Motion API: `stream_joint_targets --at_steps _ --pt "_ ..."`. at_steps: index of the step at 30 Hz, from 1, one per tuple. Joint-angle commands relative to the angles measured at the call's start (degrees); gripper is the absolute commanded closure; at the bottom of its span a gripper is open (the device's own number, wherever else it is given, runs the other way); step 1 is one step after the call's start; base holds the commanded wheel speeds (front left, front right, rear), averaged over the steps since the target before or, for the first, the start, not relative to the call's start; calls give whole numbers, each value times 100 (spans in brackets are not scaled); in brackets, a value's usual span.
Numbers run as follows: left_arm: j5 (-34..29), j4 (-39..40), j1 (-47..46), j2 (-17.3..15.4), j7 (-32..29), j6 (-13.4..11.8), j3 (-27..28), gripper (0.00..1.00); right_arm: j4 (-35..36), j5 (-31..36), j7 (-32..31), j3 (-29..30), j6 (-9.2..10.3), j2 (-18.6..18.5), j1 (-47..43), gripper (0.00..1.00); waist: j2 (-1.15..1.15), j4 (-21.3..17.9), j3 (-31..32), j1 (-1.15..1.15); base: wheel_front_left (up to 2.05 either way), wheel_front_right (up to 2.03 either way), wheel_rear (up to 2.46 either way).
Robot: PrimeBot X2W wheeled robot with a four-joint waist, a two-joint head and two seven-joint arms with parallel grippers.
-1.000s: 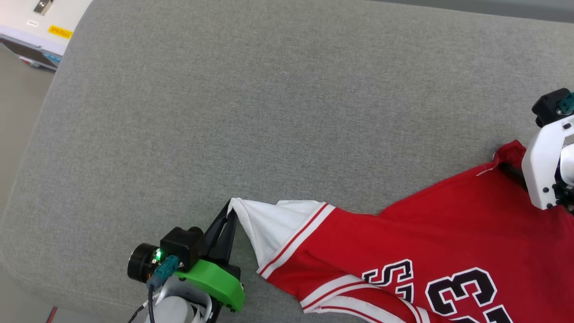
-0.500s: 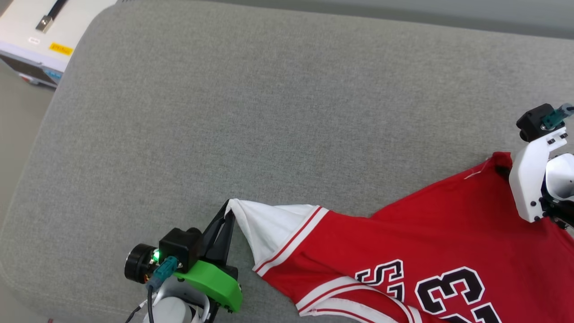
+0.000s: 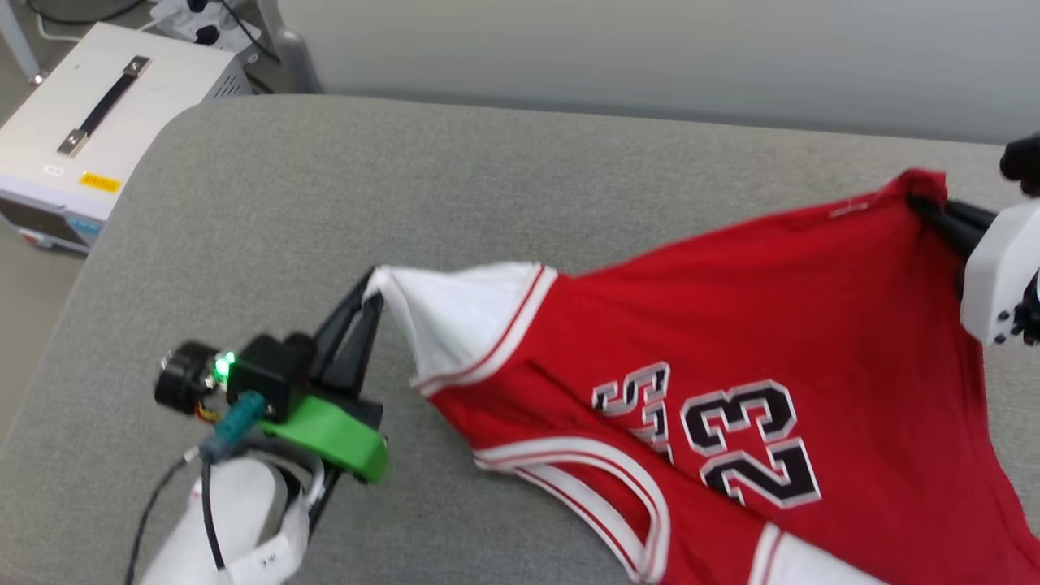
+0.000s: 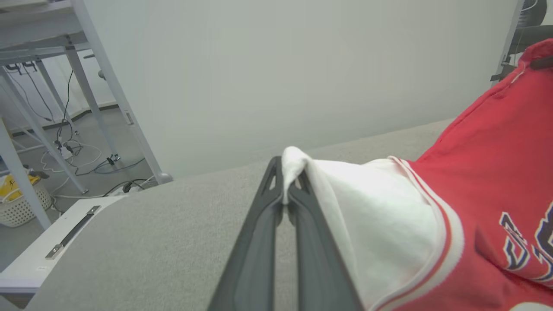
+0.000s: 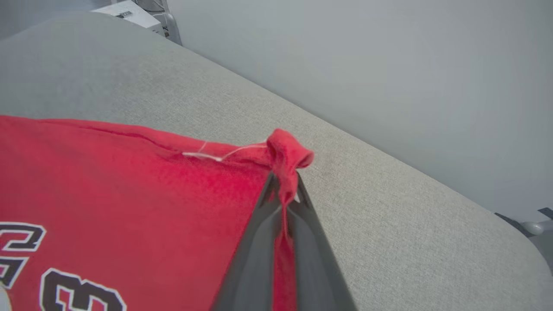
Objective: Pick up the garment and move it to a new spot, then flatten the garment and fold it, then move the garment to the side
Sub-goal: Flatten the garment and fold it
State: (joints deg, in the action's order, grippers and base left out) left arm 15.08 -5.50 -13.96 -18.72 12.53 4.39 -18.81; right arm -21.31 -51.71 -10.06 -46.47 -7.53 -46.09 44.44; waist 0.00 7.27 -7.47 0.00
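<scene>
Shirt (image 3: 731, 341) cloth, red with the number 23 facing up, spreads between two pinch points over the grey cushion (image 3: 325, 179). Its lower part trails toward the near edge of the head view, and I cannot tell whether that part rests on the cushion.

The left end is a white sleeve (image 3: 463, 317). The left hand (image 3: 371, 284) is clamped on the very tip of it, and the left wrist view shows the dark fingers (image 4: 259, 224) pressed together with a small white nub poking past them. At the far right, the right hand (image 3: 926, 203) is closed on a red corner. In its wrist view a bunched fold (image 5: 287, 151) sits above the fingertips, with cloth running down between them and a loose white thread (image 5: 216, 154) just beside it.

Gripping two well-separated ends seems meant to draw the top edge straight, so the shirt can be carried and laid down without bunching. This looks like the pick-up-and-move stage, with flattening and folding not yet done. Both grips take very little cloth, so a hard pull apart might slip one free.

A white box (image 3: 106, 138) with a handle stands beyond the cushion's left corner.
</scene>
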Motion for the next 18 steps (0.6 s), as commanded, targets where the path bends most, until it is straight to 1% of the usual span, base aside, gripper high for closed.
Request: stream_joint_targets --at_steps 1,6,12,18 --pt "-52 85 -287 -84 -41 44 30 100 47 -22 139 66 4 -21 134 100 0 -158 173 0 0 0 0" --pt "-65 321 -1109 -248 -201 125 92 100 188 43 484 250 4 7 285 100 0 -266 309 0 0 0 0" --pt "-36 536 -2063 -441 -456 209 96 100 430 125 709 571 4 50 503 100 0 -392 426 0 0 0 0" --pt "-19 495 -3005 -550 -597 264 -31 100 652 255 755 965 4 93 719 100 0 -463 443 0 0 0 0"
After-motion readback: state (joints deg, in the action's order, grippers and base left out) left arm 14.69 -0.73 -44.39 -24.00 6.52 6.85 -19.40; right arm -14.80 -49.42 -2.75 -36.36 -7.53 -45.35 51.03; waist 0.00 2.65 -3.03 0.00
